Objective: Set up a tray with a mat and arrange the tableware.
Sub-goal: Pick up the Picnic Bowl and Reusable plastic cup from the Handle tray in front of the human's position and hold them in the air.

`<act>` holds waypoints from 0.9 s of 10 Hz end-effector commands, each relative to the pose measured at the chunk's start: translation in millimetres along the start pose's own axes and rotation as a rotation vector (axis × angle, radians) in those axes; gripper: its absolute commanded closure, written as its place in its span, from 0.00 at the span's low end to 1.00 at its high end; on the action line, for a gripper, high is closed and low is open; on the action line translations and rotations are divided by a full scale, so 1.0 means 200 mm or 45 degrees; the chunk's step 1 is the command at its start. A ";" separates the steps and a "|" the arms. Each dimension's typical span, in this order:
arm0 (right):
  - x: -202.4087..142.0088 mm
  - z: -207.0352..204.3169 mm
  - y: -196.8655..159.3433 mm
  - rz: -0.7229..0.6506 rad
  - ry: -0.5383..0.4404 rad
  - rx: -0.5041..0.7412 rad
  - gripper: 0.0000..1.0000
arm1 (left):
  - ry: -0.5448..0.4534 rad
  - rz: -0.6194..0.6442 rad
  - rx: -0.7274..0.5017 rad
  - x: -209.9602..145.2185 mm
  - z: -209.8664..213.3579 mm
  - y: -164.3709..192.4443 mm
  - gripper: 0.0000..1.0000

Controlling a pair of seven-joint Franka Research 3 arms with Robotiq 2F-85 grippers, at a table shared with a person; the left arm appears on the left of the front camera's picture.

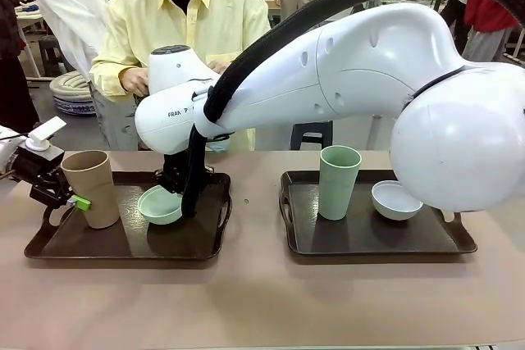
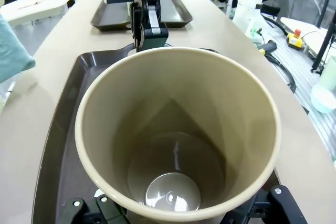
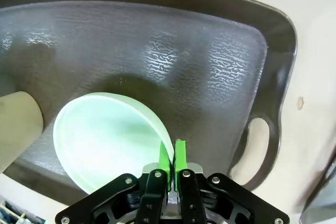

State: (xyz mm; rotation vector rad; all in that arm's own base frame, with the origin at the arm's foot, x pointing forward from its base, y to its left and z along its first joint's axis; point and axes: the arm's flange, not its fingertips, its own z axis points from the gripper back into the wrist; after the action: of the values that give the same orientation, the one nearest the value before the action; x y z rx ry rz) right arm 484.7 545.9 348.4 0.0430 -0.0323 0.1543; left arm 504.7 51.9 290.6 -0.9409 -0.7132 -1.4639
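Observation:
On the left dark tray (image 1: pixel 123 243) stands the tan tumbler (image 1: pixel 90 186), upright, with my left gripper (image 1: pixel 75 200) shut around its side from the left. In the left wrist view I look straight down into the tumbler (image 2: pixel 178 129). My right arm reaches across to the same tray. Its gripper (image 3: pixel 172 162) is shut on the rim of the mint green bowl (image 3: pixel 105 140), which hangs tilted just over the tray floor (image 1: pixel 160 205). The sage green tumbler (image 1: pixel 339 182) and the pale blue-white bowl (image 1: pixel 396 200) stand on the right tray (image 1: pixel 369 239).
A person in a yellow shirt stands at the far side, hands (image 1: pixel 135 81) held near the chest. My right arm's big white link (image 1: pixel 369 71) spans the table above both trays. Bare table lies in front of the trays.

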 end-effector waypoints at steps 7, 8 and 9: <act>-0.18 0.64 -0.25 -0.062 -0.084 0.083 1.00 | 0.041 -0.120 0.020 0.54 0.26 -0.20 1.00; -0.25 0.81 -0.29 -0.072 -0.134 0.071 1.00 | 0.049 -0.149 0.047 0.67 0.33 -0.26 1.00; -0.30 0.95 -0.30 -0.073 -0.173 0.075 1.00 | 0.053 -0.178 0.072 0.78 0.39 -0.30 1.00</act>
State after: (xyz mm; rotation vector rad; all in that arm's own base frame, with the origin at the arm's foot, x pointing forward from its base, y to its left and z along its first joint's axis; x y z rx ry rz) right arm 450.4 482.7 531.9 0.1128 -0.1539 0.1104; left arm 469.6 47.4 456.3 -0.8460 -0.7998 -1.5724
